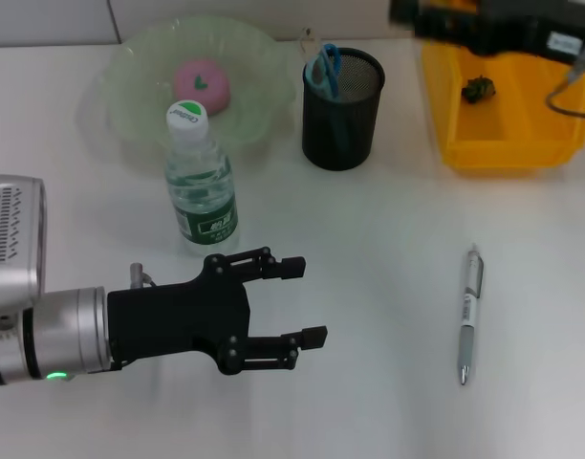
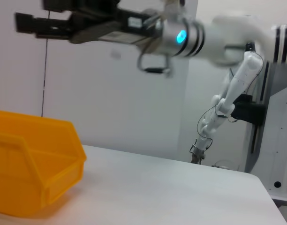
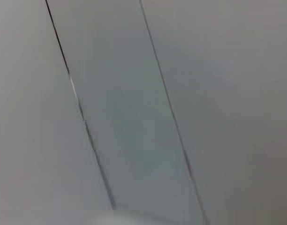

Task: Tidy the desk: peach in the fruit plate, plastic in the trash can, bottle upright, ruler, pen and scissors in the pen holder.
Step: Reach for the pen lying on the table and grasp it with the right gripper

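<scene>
A pink peach (image 1: pixel 202 83) lies in the green fruit plate (image 1: pixel 130 76). A water bottle (image 1: pixel 201 182) with a white cap stands upright in front of the plate. Blue scissors (image 1: pixel 325 67) stand in the black mesh pen holder (image 1: pixel 342 120). A silver pen (image 1: pixel 470 311) lies on the table at the right. A small dark scrap (image 1: pixel 480 89) lies in the yellow bin (image 1: pixel 503 143). My left gripper (image 1: pixel 307 301) is open and empty, low over the table in front of the bottle. My right gripper (image 1: pixel 400 14) hovers at the bin's far left corner; it also shows in the left wrist view (image 2: pixel 31 16), open and empty.
The yellow bin also shows in the left wrist view (image 2: pixel 35 173). The white table (image 1: pixel 369 239) has bare room between my left gripper and the pen. The right wrist view shows only a pale wall.
</scene>
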Tool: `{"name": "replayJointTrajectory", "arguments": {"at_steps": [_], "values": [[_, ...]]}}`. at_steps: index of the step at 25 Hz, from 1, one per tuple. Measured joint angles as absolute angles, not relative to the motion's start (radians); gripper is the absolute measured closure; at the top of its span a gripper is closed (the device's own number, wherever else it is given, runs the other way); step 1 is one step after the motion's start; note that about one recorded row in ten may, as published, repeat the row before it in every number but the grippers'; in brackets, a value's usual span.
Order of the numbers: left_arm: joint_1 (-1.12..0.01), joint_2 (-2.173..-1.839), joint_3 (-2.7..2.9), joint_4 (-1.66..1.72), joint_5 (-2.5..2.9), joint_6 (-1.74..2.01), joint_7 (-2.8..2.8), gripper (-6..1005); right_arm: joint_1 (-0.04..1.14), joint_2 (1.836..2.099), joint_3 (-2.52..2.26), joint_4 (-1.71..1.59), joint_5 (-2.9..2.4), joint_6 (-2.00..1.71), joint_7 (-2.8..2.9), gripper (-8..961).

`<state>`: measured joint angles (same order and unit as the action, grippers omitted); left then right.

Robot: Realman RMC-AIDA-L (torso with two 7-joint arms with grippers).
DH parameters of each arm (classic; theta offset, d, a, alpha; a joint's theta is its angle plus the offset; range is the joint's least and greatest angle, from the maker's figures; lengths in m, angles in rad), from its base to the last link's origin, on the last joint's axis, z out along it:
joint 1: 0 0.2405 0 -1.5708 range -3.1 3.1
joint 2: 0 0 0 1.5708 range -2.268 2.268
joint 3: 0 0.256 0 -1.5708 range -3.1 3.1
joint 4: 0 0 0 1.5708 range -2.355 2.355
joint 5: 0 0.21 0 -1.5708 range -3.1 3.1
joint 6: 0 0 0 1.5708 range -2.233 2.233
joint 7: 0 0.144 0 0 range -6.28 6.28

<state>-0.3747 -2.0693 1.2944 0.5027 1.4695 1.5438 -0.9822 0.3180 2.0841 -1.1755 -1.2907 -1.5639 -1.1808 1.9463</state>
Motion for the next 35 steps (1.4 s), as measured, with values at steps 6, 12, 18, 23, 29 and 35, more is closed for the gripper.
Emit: {"name": "replayJointTrajectory", "arguments": {"at_steps": [6,12,18,23,29,35], "values": [[-0.373,-2.069,1.291,0.501,1.471,1.543,-0.978,202,0.405,2.082,-1.072,-1.624,-2.195,-1.631,2.604,118],[-0.373,-2.069,1.293,0.500,1.472,1.538,-0.977,202,0.469,2.084,-1.163,-1.644,-2.469,-1.781,2.814,118],[-0.377,-2.069,1.291,0.498,1.474,1.537,-0.977,202,0.515,2.084,-1.302,-1.517,-2.617,-1.750,2.933,119],[-0.375,-2.069,1.291,0.503,1.475,1.539,-0.978,202,0.524,2.085,-1.341,-1.454,-2.652,-1.702,2.951,119],[-0.375,-2.069,1.292,0.503,1.475,1.539,-0.977,202,0.550,2.087,-1.348,-1.368,-2.672,-1.653,2.953,126],[-0.374,-2.069,1.291,0.503,1.474,1.540,-0.977,202,0.586,2.087,-1.364,-1.287,-2.690,-1.607,2.954,171]]}}
